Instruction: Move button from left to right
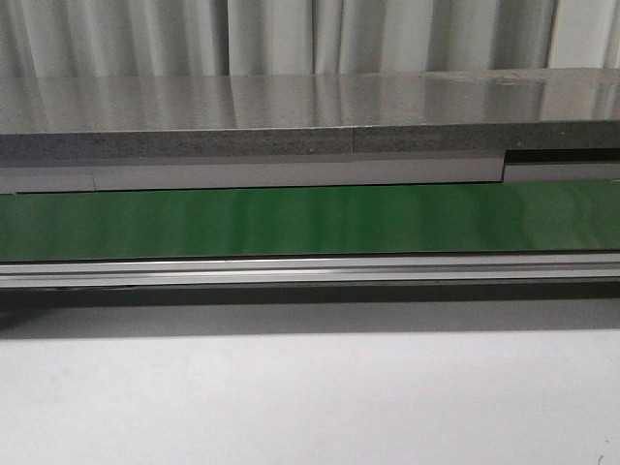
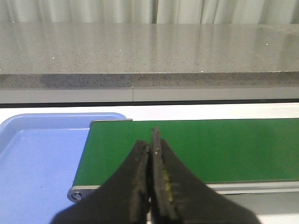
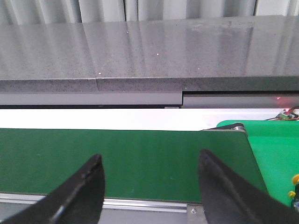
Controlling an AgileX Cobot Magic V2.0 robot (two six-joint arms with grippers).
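No button shows clearly in any view. In the right wrist view, small yellow bits (image 3: 295, 178) lie at the picture's edge on a green tray (image 3: 275, 149), too cut off to identify. My left gripper (image 2: 149, 138) is shut with nothing between its fingers and hangs over the near edge of the green conveyor belt (image 2: 196, 147), close to its end by the blue tray (image 2: 37, 154). My right gripper (image 3: 150, 157) is open and empty over the belt (image 3: 140, 154) near its other end. Neither gripper shows in the front view.
The green belt (image 1: 310, 221) runs across the front view with an aluminium rail (image 1: 310, 269) along its near side. A grey stone counter (image 1: 291, 116) rises behind it. The white table (image 1: 310, 397) lies in front. Red-lit electronics (image 3: 286, 114) sit behind the green tray.
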